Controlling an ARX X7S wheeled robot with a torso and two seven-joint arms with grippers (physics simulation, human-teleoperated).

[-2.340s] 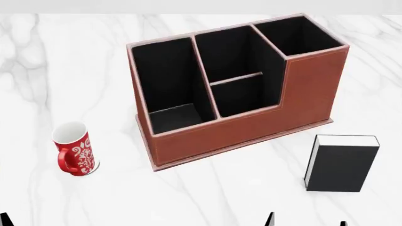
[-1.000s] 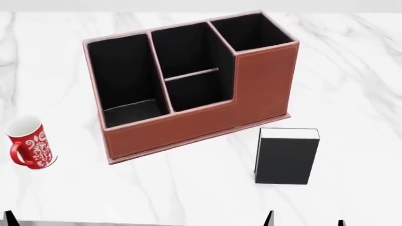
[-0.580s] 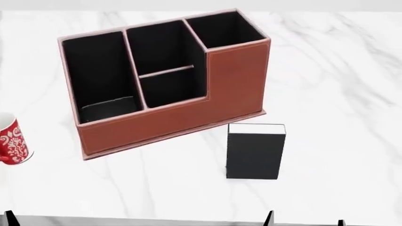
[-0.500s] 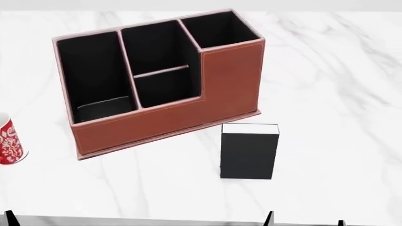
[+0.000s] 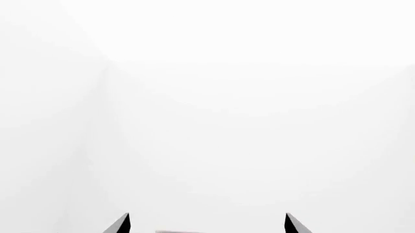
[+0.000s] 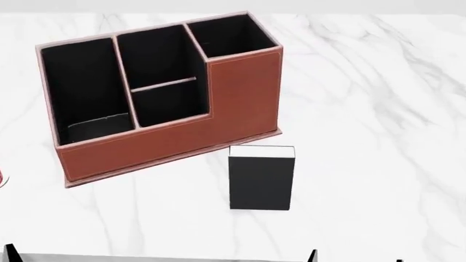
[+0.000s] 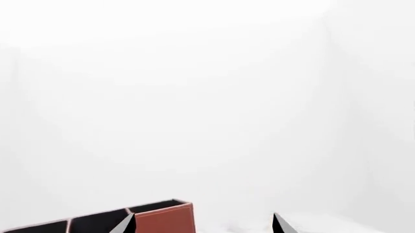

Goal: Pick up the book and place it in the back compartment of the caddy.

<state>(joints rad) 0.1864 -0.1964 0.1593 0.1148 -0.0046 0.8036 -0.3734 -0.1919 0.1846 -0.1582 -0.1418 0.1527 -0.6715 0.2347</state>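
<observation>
The black book point(image 6: 261, 177) stands upright on the white marble table point(image 6: 378, 109), white page edge on top, just in front of the caddy's right end. The reddish-brown caddy point(image 6: 174, 136) stands at the left middle, its black compartments empty, the tall one at its right end. Its corner shows in the right wrist view point(image 7: 165, 218). My right gripper point(image 6: 355, 258) is open and empty at the near edge, right of the book; it also shows open in the right wrist view point(image 7: 203, 225). My left gripper point(image 5: 207, 225) is open and empty; one fingertip point(image 6: 9, 254) shows at the lower left.
A sliver of the red-and-white mug point(image 6: 1, 177) shows at the left edge. The table's near edge point(image 6: 145, 257) runs along the bottom of the head view. Bare marble lies right of the book and the caddy.
The head view has swung right: the caddy and the book have slid left in it, and the mug has nearly left the picture. The fingertips stay at the bottom edge.
</observation>
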